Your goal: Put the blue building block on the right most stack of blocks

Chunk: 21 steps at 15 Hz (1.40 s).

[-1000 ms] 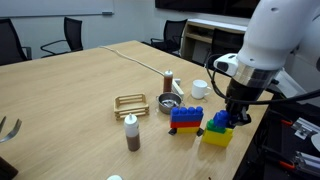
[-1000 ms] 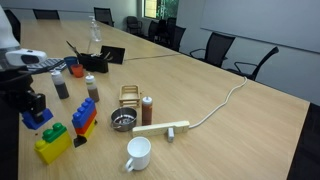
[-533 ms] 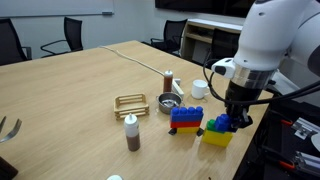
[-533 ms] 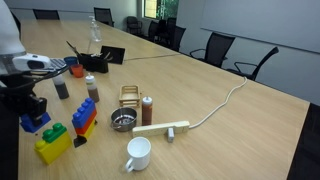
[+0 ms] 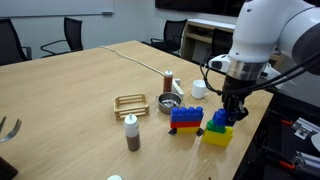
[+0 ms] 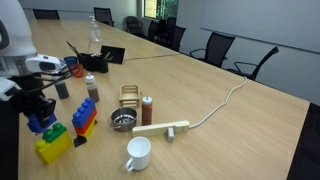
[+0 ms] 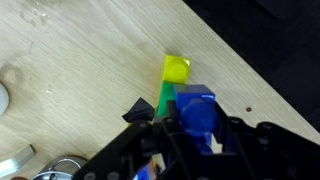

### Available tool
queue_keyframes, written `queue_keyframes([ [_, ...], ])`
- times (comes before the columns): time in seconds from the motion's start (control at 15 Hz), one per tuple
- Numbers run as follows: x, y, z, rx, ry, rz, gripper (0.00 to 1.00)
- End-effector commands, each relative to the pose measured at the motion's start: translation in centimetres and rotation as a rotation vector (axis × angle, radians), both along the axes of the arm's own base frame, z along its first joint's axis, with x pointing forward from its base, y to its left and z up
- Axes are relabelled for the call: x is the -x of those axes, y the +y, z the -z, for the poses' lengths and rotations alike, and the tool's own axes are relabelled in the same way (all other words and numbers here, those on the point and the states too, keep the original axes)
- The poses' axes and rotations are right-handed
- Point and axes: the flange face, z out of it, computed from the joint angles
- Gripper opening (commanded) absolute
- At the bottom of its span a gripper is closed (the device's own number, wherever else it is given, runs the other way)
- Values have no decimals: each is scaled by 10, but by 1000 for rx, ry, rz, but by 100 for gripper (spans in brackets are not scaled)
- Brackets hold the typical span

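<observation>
My gripper is shut on the small blue building block and holds it just above the rightmost stack, a wide yellow brick with a small green brick on top. In the other exterior view the block hangs over the green brick and the yellow base. The wrist view shows the blue block between my fingers, with the green brick and a yellow stud beyond it. I cannot tell whether the block touches the stack.
The blue-over-red wheeled stack stands beside the yellow stack. A metal bowl, a white mug, spice bottles, a wooden rack and a sauce bottle are nearby. The table edge runs close to the stack.
My gripper has shifted slightly sideways with the blue block in it, closer over the yellow and green stack. The stacks and other objects have not moved.
</observation>
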Motion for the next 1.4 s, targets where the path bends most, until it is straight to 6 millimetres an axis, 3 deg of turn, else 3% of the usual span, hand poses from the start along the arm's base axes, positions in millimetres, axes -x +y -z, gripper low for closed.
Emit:
queue_keyframes([
  [0.0,-4,-5,-1,-8,-2,10,10],
  [1.33,1,-10,12,41,-76,139,10],
])
